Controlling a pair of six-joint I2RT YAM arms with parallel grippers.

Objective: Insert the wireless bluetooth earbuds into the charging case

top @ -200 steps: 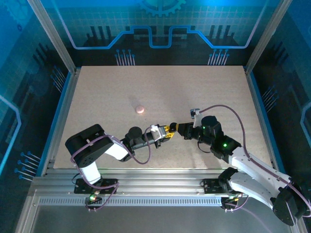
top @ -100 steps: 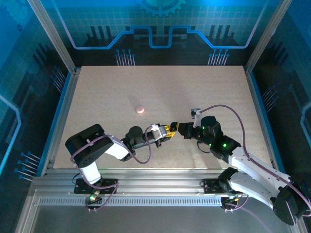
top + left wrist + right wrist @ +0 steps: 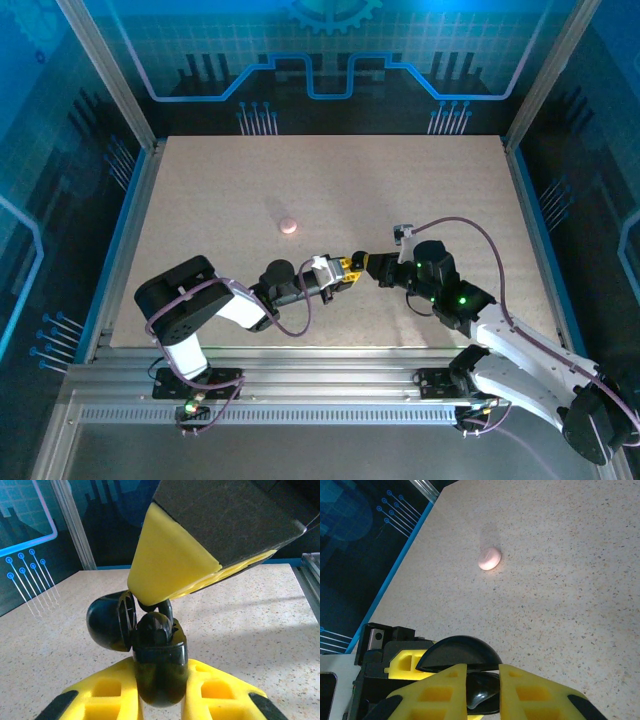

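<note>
The black charging case [image 3: 161,675], glossy and rounded, is pinched between the left fingers [image 3: 110,692]. Its domed lid [image 3: 107,627] is swung open to one side on its hinge. A black earbud [image 3: 481,694], tiny and shiny, sits at the case's open mouth, clamped between the right fingers [image 3: 440,692]. A round pink case [image 3: 288,226] lies flat on the counter [image 3: 420,190], well apart from the black one.

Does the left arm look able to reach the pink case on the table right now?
Probably not yet. The table up to the pink case lies free, but the left arm's fingers are shut on the open black case, which it must set down first.
</note>
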